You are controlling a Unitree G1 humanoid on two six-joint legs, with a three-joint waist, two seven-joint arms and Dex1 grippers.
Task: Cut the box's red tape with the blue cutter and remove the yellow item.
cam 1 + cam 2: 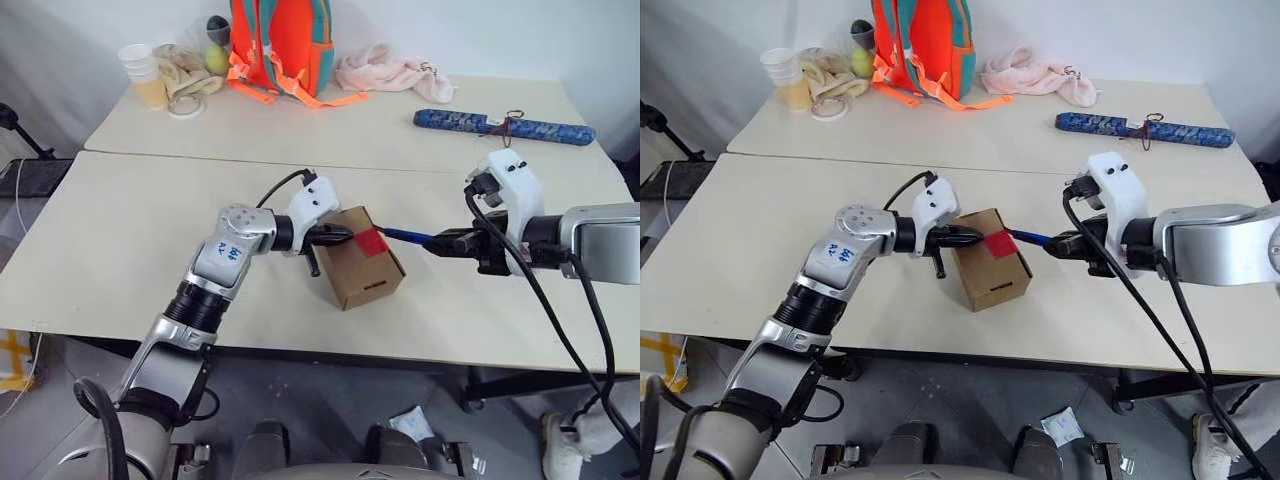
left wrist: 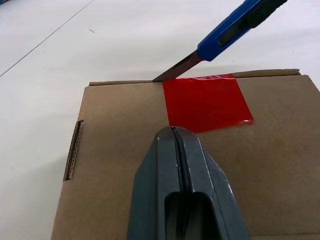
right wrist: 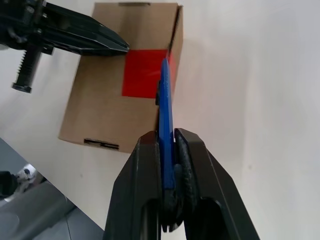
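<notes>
The box [image 1: 362,265], a small brown carton, stands closed in the middle of the near table. The red tape [image 1: 372,241] covers its top at the seam edge. My left gripper [image 1: 345,236] is shut, its tips resting on the box's top right beside the tape [image 2: 206,102]. From the right, my right gripper [image 1: 440,242] is shut on the blue cutter [image 3: 166,115]. The cutter's metal blade [image 2: 177,70] touches the box's top edge at the corner of the tape. The yellow item is in view.
On the far table lie an orange backpack [image 1: 282,40], a pink cloth [image 1: 392,72], a long blue patterned roll [image 1: 500,125], stacked cups [image 1: 142,72] and a yellow-green ball [image 1: 216,62]. A gap line [image 1: 200,160] separates the two tables.
</notes>
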